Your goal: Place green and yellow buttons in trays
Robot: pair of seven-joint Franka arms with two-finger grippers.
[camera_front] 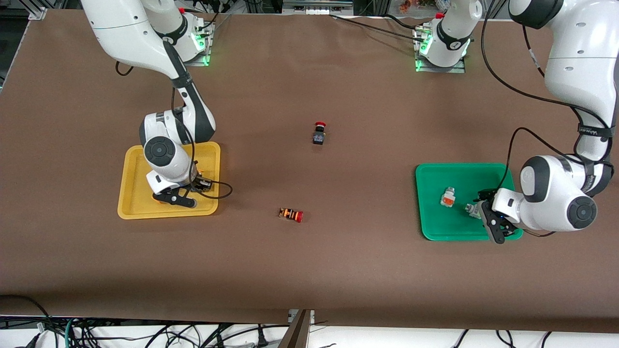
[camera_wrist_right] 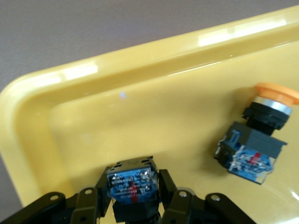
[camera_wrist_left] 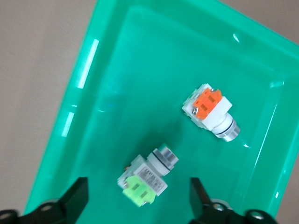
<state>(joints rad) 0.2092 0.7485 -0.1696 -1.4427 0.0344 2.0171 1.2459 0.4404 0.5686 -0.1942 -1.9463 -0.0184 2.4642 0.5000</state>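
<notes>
Lower left of front frame, a small, rigid, probably light black-bodied switch [camera_wrist_right: 131,185] is clamped across its body by the right gripper [camera_wrist_right: 133,198] over the yellow tray [camera_front: 130,203]; lower right, the left gripper [camera_wrist_left: 138,198] is spread open around the green-block switch [camera_wrist_left: 145,179] in the green tray [camera_front: 430,193].

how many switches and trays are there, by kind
Black-bodied push-button switches with yellow-orange caps: 2, in the yellow plastic tray
Silver-white push-button switches: 2, in the green plastic tray
Black-bodied switch with a red cap: 1, on the table
Orange-striped switch with a red cap: 1, on the table
Trays: 2
Total: 8

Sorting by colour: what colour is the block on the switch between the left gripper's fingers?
Light green, clearest in the left wrist view.
</notes>
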